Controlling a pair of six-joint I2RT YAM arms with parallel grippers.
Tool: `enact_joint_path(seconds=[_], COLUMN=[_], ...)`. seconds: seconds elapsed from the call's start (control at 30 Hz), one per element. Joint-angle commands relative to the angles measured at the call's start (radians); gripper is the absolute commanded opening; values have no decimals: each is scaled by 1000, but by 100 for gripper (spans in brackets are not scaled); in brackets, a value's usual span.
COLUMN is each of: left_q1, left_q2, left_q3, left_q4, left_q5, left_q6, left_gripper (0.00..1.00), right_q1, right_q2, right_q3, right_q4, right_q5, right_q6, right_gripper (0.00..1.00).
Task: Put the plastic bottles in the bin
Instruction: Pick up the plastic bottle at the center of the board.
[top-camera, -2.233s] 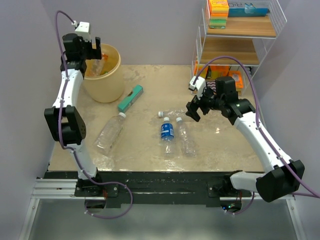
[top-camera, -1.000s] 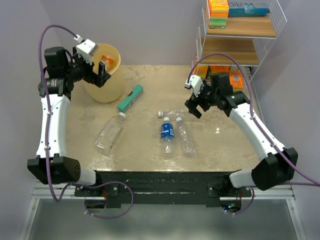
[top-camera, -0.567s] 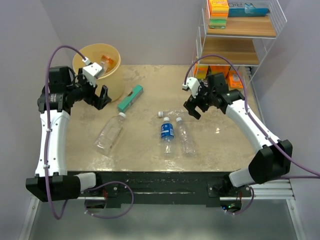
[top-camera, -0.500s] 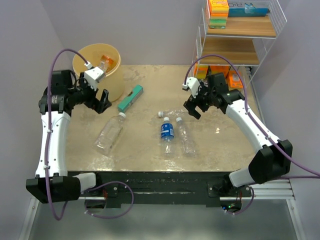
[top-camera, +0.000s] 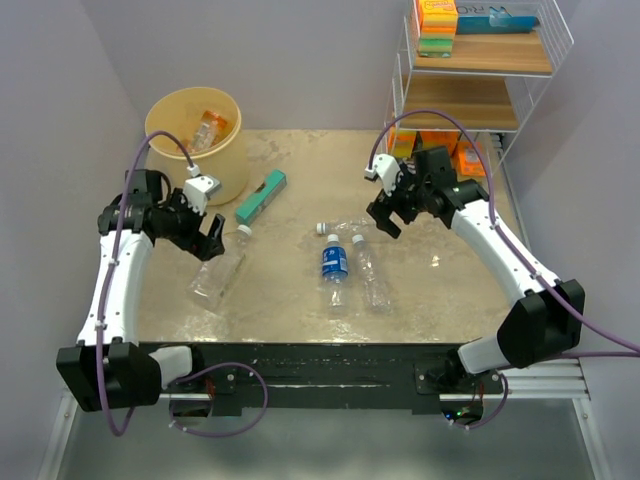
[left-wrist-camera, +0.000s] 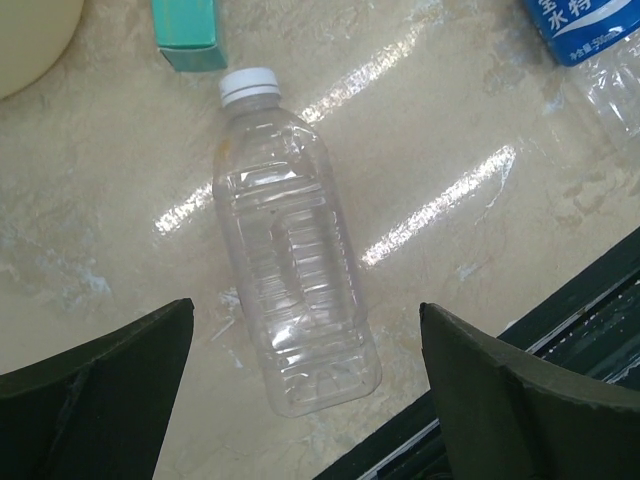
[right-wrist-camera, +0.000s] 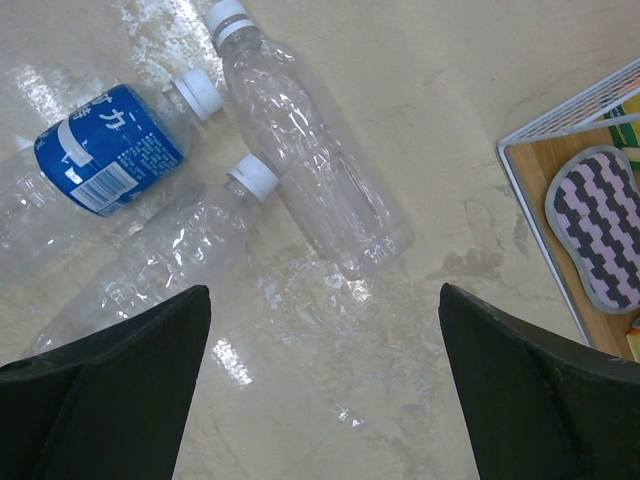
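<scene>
Right pincer (right-wrist-camera: 325, 290) gapes near 1 blue-labelled bottle (right-wrist-camera: 105, 150).

The whole worktop (top-camera: 320, 180) is taken in by a fixed camera set high above and behind the arm bases, tilted down toward the far wall. The left wrist view is aimed steeply down at close range on a clear bottle (left-wrist-camera: 295, 270), framed by its own jaws at the lower corners. The right wrist view is pointed down, equally close, over a blue-labelled bottle (right-wrist-camera: 105, 150) and a corner of the wire rack (right-wrist-camera: 535, 195). Both patches are also covered from above.
</scene>
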Motion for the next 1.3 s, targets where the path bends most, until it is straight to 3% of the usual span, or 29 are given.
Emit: enact_joint_path(seconds=[0.0,0.7,1.27], left_q1=[-6,-125,-150], left_q2=[13,172,235], left_q3=[-38,-179,-239], left_q4=[15,196,272], left_q5=[-46,-222,-300], left_q6=[4,-108,-136], left_gripper=[99,99,99], right_q1=[-4,-3,-4], right_q2=[-38,-88,-121], right_q3=[-23,-103,-163], right_q4=[43,66,95], right_q5=[-10,14,28], right_q6=[9,4,0], right_gripper=[99,99,99])
